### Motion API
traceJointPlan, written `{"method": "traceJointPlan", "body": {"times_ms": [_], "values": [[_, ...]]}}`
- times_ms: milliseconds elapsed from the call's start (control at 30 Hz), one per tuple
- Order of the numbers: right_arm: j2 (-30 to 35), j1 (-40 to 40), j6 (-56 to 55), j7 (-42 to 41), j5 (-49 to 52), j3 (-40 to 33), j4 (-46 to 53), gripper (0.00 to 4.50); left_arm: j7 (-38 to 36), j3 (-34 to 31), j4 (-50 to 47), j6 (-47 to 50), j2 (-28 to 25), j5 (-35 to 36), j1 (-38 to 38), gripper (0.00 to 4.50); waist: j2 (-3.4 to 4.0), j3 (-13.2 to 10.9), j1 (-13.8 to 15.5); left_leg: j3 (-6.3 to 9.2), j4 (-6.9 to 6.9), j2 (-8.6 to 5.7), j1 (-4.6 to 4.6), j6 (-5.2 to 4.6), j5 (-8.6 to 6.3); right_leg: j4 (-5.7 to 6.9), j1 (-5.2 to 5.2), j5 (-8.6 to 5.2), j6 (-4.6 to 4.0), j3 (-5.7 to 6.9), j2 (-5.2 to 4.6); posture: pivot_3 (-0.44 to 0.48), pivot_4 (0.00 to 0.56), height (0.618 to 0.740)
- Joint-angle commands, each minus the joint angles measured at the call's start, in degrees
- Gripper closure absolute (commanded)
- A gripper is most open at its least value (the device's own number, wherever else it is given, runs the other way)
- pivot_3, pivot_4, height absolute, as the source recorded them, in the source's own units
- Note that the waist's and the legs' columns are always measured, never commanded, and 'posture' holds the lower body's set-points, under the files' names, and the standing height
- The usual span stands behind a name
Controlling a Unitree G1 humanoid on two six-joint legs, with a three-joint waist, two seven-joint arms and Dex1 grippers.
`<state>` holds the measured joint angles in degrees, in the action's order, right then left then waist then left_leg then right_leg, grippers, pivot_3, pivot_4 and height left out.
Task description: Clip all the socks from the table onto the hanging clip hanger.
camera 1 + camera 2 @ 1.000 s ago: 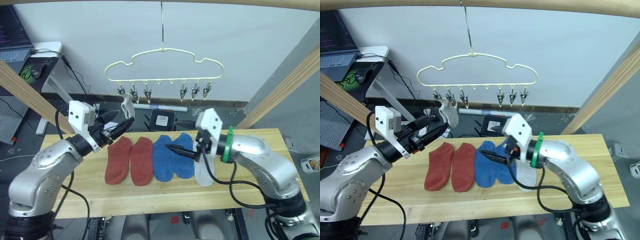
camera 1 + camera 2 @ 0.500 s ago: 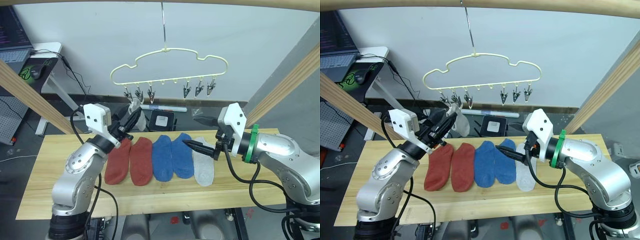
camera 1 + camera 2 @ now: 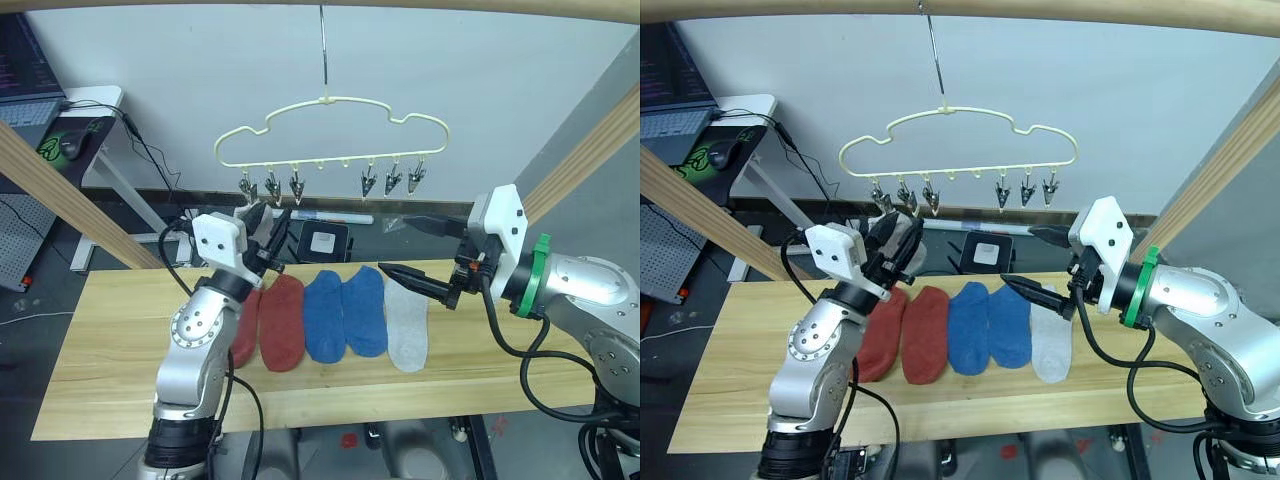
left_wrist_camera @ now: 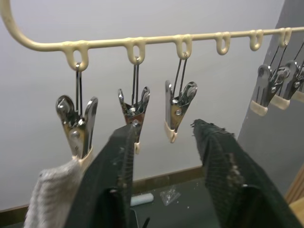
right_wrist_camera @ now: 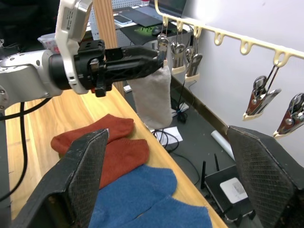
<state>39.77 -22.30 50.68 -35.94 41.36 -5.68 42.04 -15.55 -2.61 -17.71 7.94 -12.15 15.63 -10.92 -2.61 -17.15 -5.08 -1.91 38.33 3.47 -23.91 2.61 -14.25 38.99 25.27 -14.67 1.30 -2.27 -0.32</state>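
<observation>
Pale-yellow hanger [image 3: 330, 130], left eye view: it hangs by a metal hook above the far edge of the table [image 3: 120, 360], its six clips just above and ahead of the left gripper [image 3: 272, 222].
Left gripper, left eye view: raised to the clips at the hanger's left end, with a light grey sock [image 3: 252, 216] right at its black fingers.
Right gripper [image 3: 412, 255], left eye view: its two fingers stand wide apart and hold nothing, one pointing above the other, over the table's far side.
Socks on the table, left eye view: a row lies below and between the two grippers; two rust-red socks [image 3: 282, 322] sit nearest the left gripper, two blue socks [image 3: 345, 312] in the middle, and one light grey sock [image 3: 407, 325] under the right gripper's lower finger.
Left wrist view: the left gripper's fingers [image 4: 114, 175] are spread, with nothing between them; three clips [image 4: 178, 107] hang just beyond the tips. The light grey sock hangs from the outermost clip [image 4: 76, 121], beside one finger.
Right wrist view: the right gripper's fingers [image 5: 78, 175] are far apart and empty. Beyond them the grey sock hangs from the end clip, with the left gripper's fingertips against its top edge. The red and blue socks lie on the wood below.
</observation>
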Motion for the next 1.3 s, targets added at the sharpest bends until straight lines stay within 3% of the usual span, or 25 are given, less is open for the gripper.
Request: {"method": "traceJointPlan", "body": {"times_ms": [33, 500, 1233, 1300], "values": [[1.19, -0.34, 0.23, 0.8, 2.03, -1.9, 2.75, 0.36, 0.8, 0.43, -1.2, -1.99, 0.84, -1.39, -0.56, 3.15, 0.0, 0.0, -0.06, 0.0, 0.0, 0.0, 0.0, 0.0, 0.0, 0.0, 0.0, 0.0, 0.0, 0.0, 0.01, -0.226, 0.267, 0.735], [2.95, -0.86, 0.85, 3.3, 4.75, -1.62, 3.04, 0.36, 4.19, -2.07, 3.82, -0.63, 2.72, -1.91, -2.79, 3.15, 0.0, 0.0, -0.11, 0.01, 0.16, 0.04, -0.01, -0.01, 0.0, 0.02, -0.05, 0.04, -0.01, 0.0, 0.06, -0.233, 0.275, 0.735], [3.37, -0.66, 0.62, 5.06, 6.25, -0.71, 3.69, 0.36, 0.44, -3.54, 14.44, -4.24, 2.16, -1.21, -10.12, 3.15, 0.0, 0.0, -0.14, 0.0, 0.42, 0.07, -0.08, -0.03, -0.02, 0.02, -0.08, 0.07, 0.01, 0.0, 0.14, -0.24, 0.275, 0.735], [3.31, -0.59, 0.57, 5.09, 6.2, -0.64, 3.67, 0.36, 0.32, -3.85, 14.52, -4.57, 2.21, -0.89, -10.17, 2.78, 0.0, 0.0, -0.17, 0.0, 0.42, 0.08, -0.08, -0.03, -0.02, 0.02, -0.07, 0.07, 0.01, 0.0, 0.14, -0.24, 0.275, 0.735]]}}
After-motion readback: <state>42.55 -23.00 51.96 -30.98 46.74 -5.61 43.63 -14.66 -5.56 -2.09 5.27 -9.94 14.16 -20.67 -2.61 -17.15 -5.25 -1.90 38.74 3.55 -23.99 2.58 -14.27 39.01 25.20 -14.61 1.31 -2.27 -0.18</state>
